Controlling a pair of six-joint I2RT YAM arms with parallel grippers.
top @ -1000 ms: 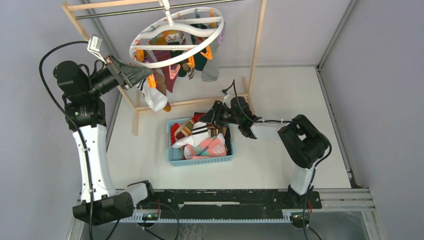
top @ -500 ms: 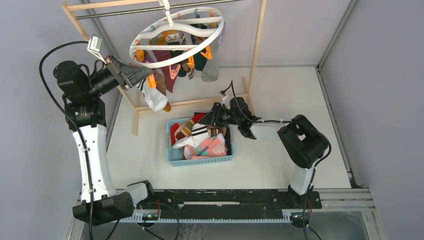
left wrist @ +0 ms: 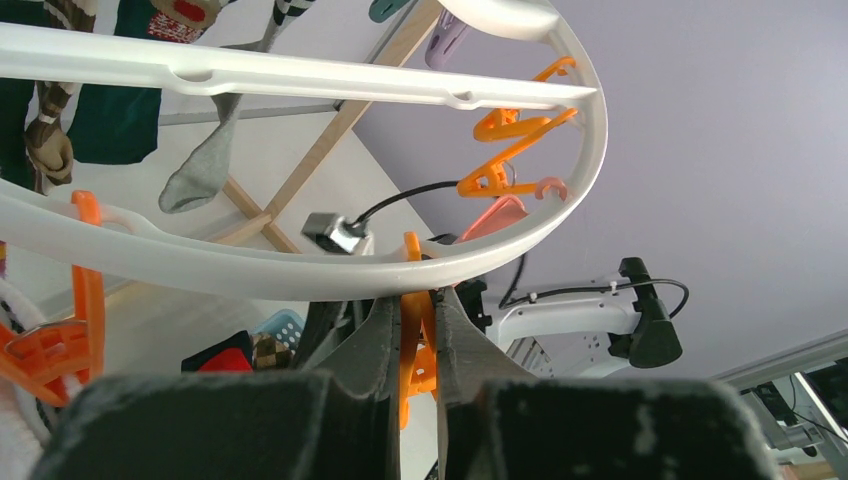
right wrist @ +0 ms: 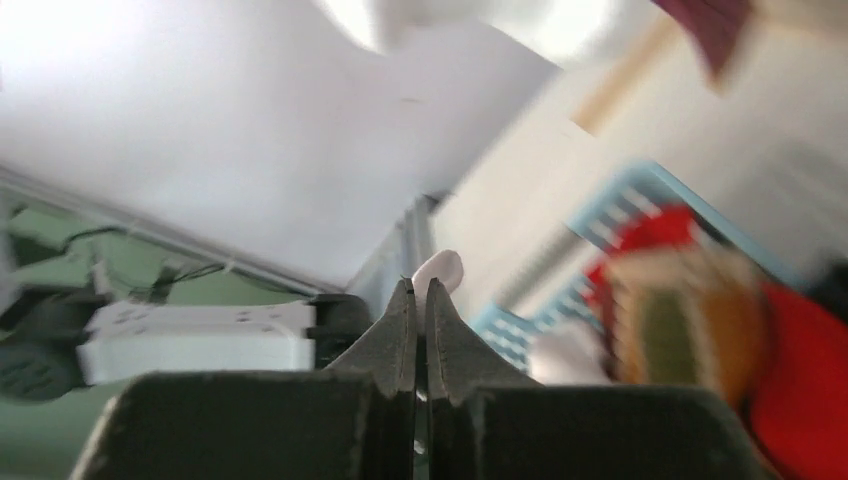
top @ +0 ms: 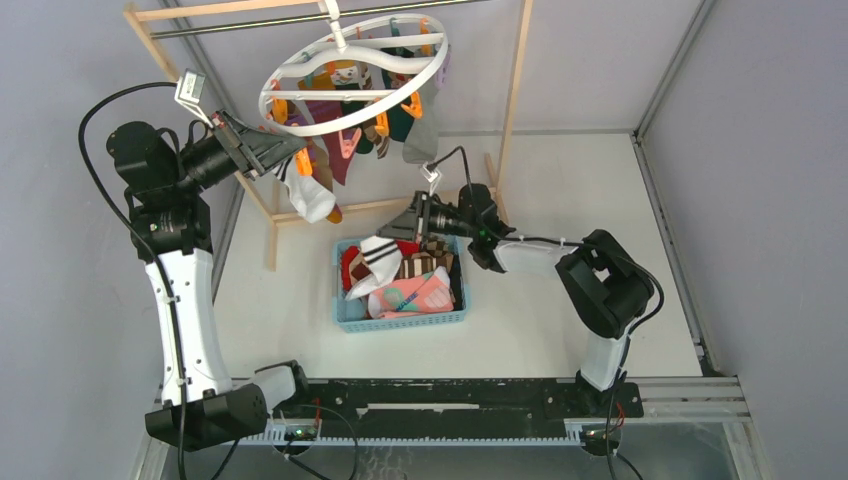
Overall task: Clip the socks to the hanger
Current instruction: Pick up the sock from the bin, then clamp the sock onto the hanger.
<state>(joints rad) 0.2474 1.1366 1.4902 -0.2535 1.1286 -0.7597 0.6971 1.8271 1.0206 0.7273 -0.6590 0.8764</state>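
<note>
The white ring hanger [top: 350,75] hangs from the rack with several socks [top: 330,135] clipped under it. My left gripper [top: 290,150] sits at its near-left rim [left wrist: 300,270], shut on an orange clip [left wrist: 417,345] that dangles below the ring. My right gripper [top: 405,222] hovers over the back of the blue basket [top: 400,320], shut on a white sock with black bands [top: 375,258] that droops from its tip toward the basket. A bit of the white sock [right wrist: 440,270] pokes out past the shut fingertips [right wrist: 402,305]. More socks [top: 420,290] lie in the basket.
The light wooden rack frame [top: 515,90] stands around the hanger, with its foot bar [top: 380,205] just behind the basket. Free orange clips [left wrist: 510,150] and a grey sock [left wrist: 205,170] hang from the ring. Grey walls close in on both sides.
My right gripper has shut and lifted up and back from the basket, drawing the white black-banded sock out with it. The left arm and the hanger have not moved.
</note>
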